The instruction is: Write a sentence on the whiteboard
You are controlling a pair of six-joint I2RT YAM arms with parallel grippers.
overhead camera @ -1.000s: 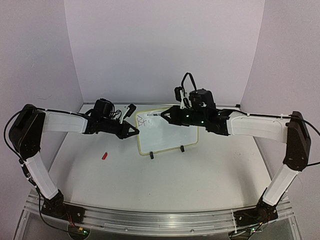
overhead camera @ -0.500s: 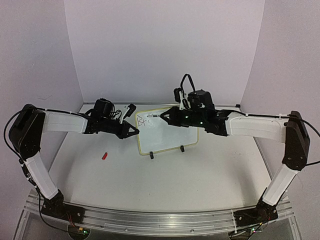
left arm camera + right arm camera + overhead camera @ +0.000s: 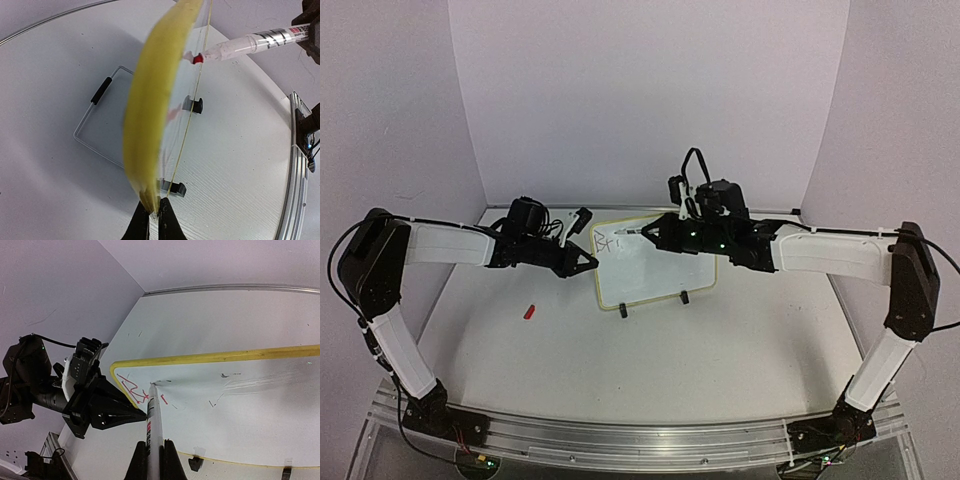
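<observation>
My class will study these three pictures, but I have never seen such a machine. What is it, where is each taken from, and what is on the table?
Two robot arms are bolted at a table's near edge. One picture looks down from above and behind; the other two come from a camera on each wrist. On the table stands a small whiteboard with a yellow rim; a small red object lies to its left. The left jaws pinch the board's edge. The right jaws hold a marker, its tip at the board beside the sentence, only a few red strokes.
</observation>
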